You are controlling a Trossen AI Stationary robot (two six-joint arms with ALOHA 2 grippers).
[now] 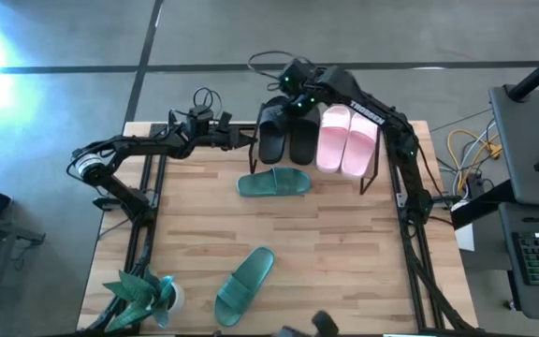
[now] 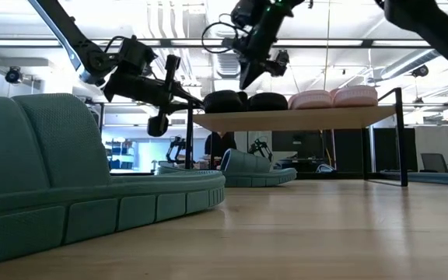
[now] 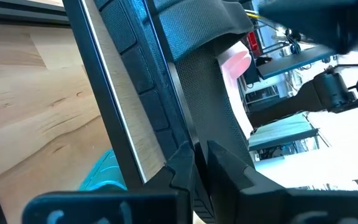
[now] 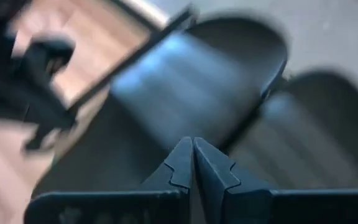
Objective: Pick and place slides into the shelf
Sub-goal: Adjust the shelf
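The shelf (image 2: 302, 119) stands at the table's far side. Two black slides (image 1: 286, 136) and two pink slides (image 1: 347, 139) rest sole-down on its plank. One teal slide (image 1: 274, 183) lies on the table at the shelf's near side. The other (image 1: 244, 279) lies closer to the near edge. My left gripper (image 1: 248, 139) is shut and reaches level to the shelf's left end, beside the left black slide. My right gripper (image 1: 293, 103) is shut and points down just above the black slides (image 4: 185, 93). In the low view a small gap shows beneath it. My left gripper (image 3: 197, 155) comes level from the table's left, its shut fingertips at the outer side edge of the left black slide's sole (image 3: 213, 118), which lies flat on the shelf plank (image 3: 123, 112). I cannot tell whether the tips touch the sole or stop just short.
A teal-green potted plant (image 1: 143, 292) stands at the table's near left corner. Bare tabletop lies between the two teal slides and to the right of the near one. The shelf's thin black legs (image 2: 401, 136) stand at both its ends.
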